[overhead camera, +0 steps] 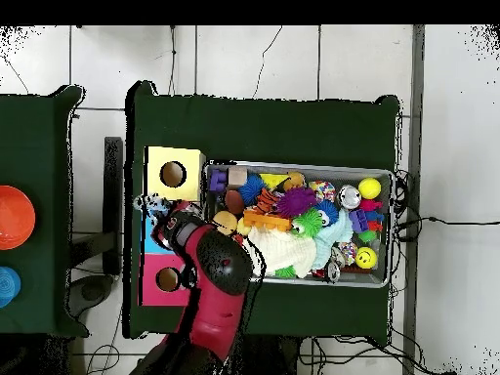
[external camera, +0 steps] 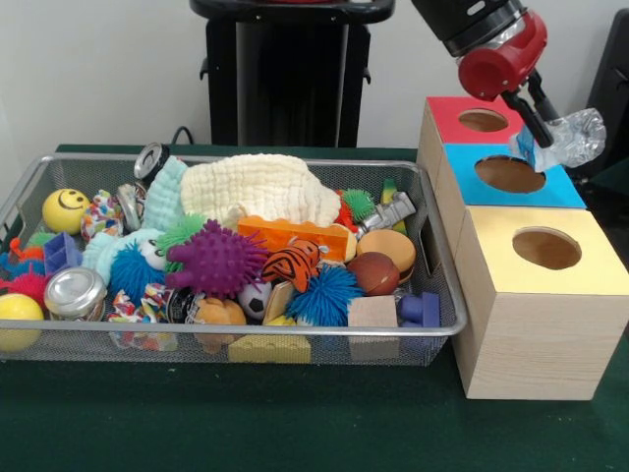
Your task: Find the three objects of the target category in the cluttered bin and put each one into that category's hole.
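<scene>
Front view, left to right. Green counter [external camera: 295, 423] carrying a wire bin [external camera: 246, 339] across its left and middle, long side parallel to the near edge. Bin crammed:

- At the left end, yellow smiley ball [external camera: 65, 209], plain yellow ball [external camera: 18, 317] and silver can [external camera: 75, 291].
- Toward the middle, purple spiky ball [external camera: 216, 258] and, behind it, cream cloth [external camera: 260, 187] against the far wall.
- Right of centre, orange block [external camera: 295, 234], tiger toy [external camera: 292, 264], blue spiky ball [external camera: 324, 293] and burger toy [external camera: 385, 248].
- At the near right corner of the bin, wooden cube [external camera: 371, 313] and purple block [external camera: 423, 309].

Right of the bin, just beside it, three holed boxes in a row running from the far edge toward the near edge: red box [external camera: 477, 120] farthest, blue box [external camera: 511, 175] in the middle, yellow box [external camera: 541, 248] nearest.

Red arm [external camera: 496, 49] entering from the top right. Claw [external camera: 531, 133] closed on a crumpled clear plastic bottle [external camera: 565, 140], held above the right side of the blue box, off the hole's centre.

Overhead view: arm [overhead camera: 220, 283] covering the blue box, bottle [overhead camera: 153, 205] visible at its tip near the yellow box [overhead camera: 174, 174]; bin [overhead camera: 391, 229] filling the counter's other side.
</scene>
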`<action>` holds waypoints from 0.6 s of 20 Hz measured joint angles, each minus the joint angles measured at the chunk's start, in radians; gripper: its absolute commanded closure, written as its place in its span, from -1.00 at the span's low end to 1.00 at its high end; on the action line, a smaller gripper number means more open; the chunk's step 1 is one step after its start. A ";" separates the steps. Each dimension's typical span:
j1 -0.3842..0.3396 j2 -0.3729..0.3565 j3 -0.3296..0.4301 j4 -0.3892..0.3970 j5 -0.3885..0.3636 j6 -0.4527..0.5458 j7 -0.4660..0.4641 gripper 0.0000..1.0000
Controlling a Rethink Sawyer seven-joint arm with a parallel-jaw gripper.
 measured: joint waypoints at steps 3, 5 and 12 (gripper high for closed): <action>0.014 -0.003 0.000 0.000 0.015 0.000 0.000 1.00; 0.018 -0.002 0.000 0.000 0.026 0.000 0.000 1.00; 0.018 0.009 0.000 0.000 0.056 0.000 0.000 1.00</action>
